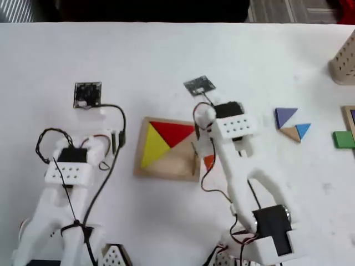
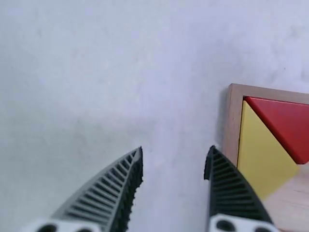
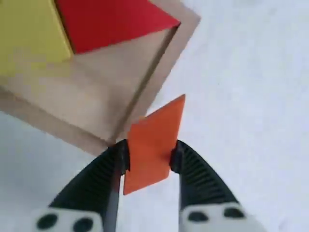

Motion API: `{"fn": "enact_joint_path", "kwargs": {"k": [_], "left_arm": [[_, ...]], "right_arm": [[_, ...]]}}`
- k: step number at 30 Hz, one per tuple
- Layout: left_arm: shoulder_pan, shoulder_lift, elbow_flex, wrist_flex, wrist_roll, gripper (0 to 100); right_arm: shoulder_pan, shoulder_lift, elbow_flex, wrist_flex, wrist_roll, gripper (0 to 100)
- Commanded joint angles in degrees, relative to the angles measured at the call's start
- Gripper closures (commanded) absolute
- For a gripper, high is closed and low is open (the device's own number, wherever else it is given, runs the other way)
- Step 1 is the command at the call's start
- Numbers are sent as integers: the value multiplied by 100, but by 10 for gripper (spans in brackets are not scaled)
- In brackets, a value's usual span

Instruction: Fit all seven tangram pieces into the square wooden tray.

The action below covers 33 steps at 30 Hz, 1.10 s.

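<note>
Two of seven pieces are seated: in the tray (image 1: 175,162), the yellow triangle (image 1: 152,149) lies against its left side and the red triangle (image 1: 172,133) along its far edge. Four lie loose toward the table's right edge: tan (image 1: 289,133), blue (image 1: 303,130) and purple (image 1: 284,115) triangles and a green piece (image 1: 344,139). The right gripper (image 3: 148,154) is clamped on the orange piece (image 3: 152,145) just outside the tray's near right corner. The left gripper (image 2: 175,154) is spread apart, empty, beside the tray's left rim.
</note>
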Motion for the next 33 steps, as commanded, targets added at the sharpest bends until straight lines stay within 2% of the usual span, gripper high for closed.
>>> {"fn": "enact_joint_path", "kwargs": {"k": [1,6,8,16,27,33], "left_arm": [[40,-154,-105,-158,62,784],[40,-154,-123,-158,62,784],[40,-145,-167,-158,62,784],[48,-145,-185,-158,70,785],[66,-145,-167,-149,70,785],[66,-145,-167,-149,70,785]], "right_arm": [[-356,-22,-281,-444,-1046,981],[-725,-4,-229,-971,-2356,981],[-822,-4,-62,-1244,-2646,981],[-840,-4,967,-2659,-2980,981],[-822,892,941,-3231,-3042,981],[-813,954,615,-2879,-3051,980]]}}
